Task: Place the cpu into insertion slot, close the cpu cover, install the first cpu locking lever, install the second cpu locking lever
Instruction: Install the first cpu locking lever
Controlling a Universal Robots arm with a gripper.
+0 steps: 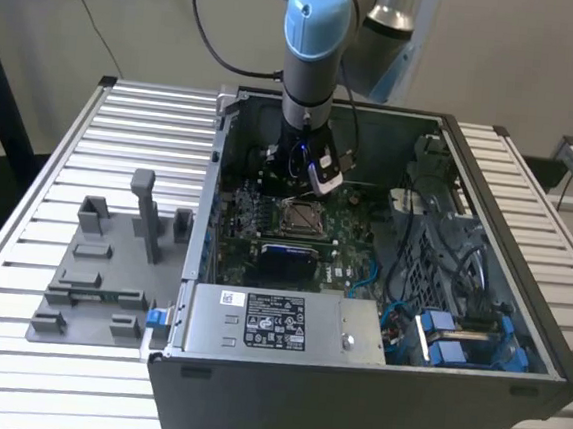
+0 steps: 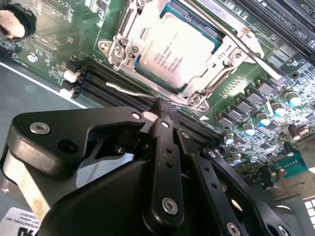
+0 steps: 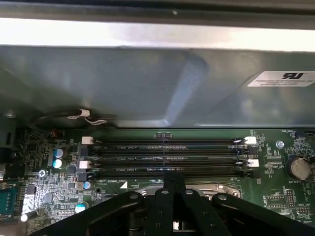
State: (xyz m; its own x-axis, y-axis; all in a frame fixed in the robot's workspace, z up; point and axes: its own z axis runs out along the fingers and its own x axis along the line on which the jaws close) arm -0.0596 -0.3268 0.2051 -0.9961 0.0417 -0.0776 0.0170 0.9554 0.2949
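Gripper (image 2: 163, 109) hovered low over the green board, fingers pinched right together, nothing visibly caught between them.
From beside the open case (image 1: 300, 406) you could see the cpu (image 2: 174, 49) sat in the insertion slot (image 2: 194, 22), with the cpu cover (image 2: 224, 53) lying flat round its edges. The fingertips hung just beside the socket, over the memory slots (image 3: 167, 157), near a thin silver lever (image 2: 129, 90).

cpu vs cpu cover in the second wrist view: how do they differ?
The cpu is a solid square plate with print on top; the cpu cover is an open frame. The cpu sits in the window; the cpu cover lies around its edge. Both are silvery metal.
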